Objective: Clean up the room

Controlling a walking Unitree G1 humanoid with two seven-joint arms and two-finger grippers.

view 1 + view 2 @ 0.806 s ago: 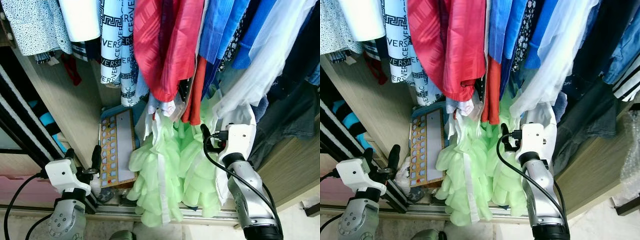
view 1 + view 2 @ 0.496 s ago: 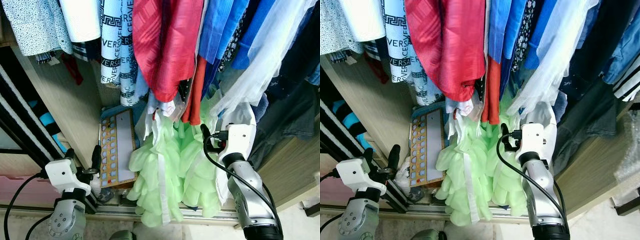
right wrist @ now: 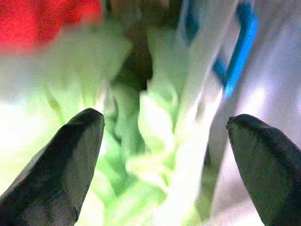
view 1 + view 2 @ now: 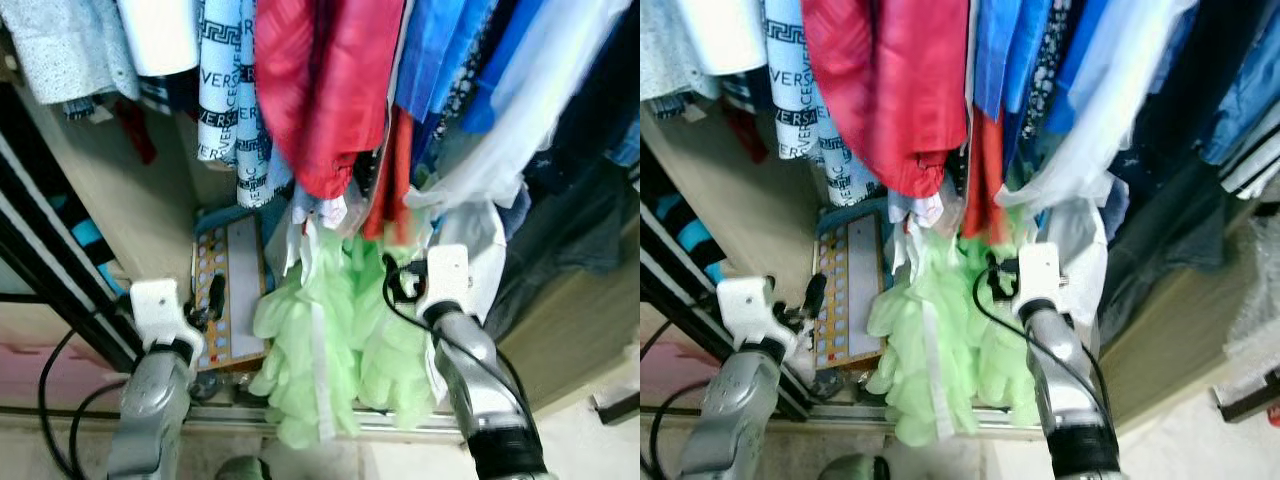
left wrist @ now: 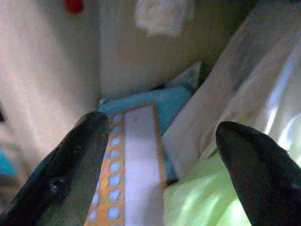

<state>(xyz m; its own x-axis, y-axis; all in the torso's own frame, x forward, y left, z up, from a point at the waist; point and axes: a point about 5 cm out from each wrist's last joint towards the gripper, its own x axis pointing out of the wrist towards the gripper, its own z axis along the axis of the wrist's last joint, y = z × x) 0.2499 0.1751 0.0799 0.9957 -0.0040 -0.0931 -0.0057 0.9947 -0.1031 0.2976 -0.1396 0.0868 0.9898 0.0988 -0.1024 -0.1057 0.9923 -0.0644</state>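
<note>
Your left end effector (image 5: 160,155) hangs with fingers spread, empty, before the orange-bordered board with pale blue dots (image 4: 232,290) on the wardrobe floor. Your right end effector (image 3: 160,165), equally spread, faces the pale green ruffled garment (image 4: 320,350) hanging under the red shirt (image 4: 325,90).

Motion blur is softening both evenly lit eye views; wrist views are showing defocus, glare and dim corners.
</note>
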